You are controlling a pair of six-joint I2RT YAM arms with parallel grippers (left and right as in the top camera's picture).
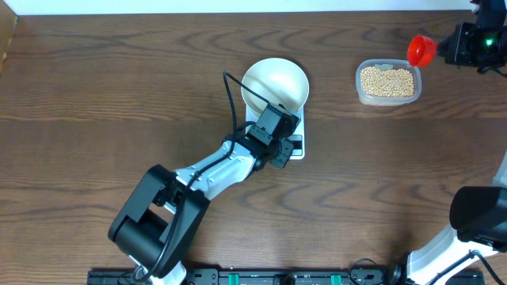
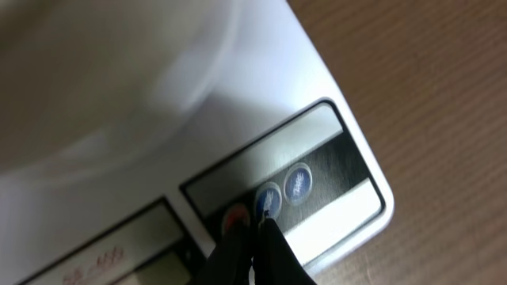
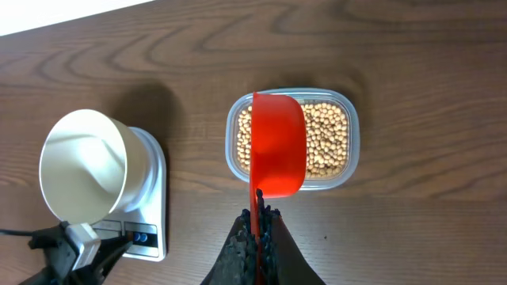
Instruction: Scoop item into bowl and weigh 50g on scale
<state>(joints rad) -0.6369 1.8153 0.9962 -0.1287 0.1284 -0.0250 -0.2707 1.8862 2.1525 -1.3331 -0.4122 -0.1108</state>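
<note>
Left wrist view shows your left tool [image 2: 257, 229] pinched shut and holding nothing, its tips at the blue button [image 2: 268, 202] of the scale [image 2: 305, 79]. The white bowl [image 1: 275, 81] sits on that scale. Your right tool [image 3: 259, 226] is clamped on the red scoop [image 3: 277, 146], raised by the tub [image 3: 351, 131] of beans [image 3: 325, 142] on the worktop [image 1: 119, 95].

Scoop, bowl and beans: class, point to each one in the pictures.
scoop [image 3: 278, 146], right wrist view, middle of its red cup.
bowl [image 1: 275, 81], overhead view, bare inside.
beans [image 1: 387, 81], overhead view, middle of the pile.
</note>
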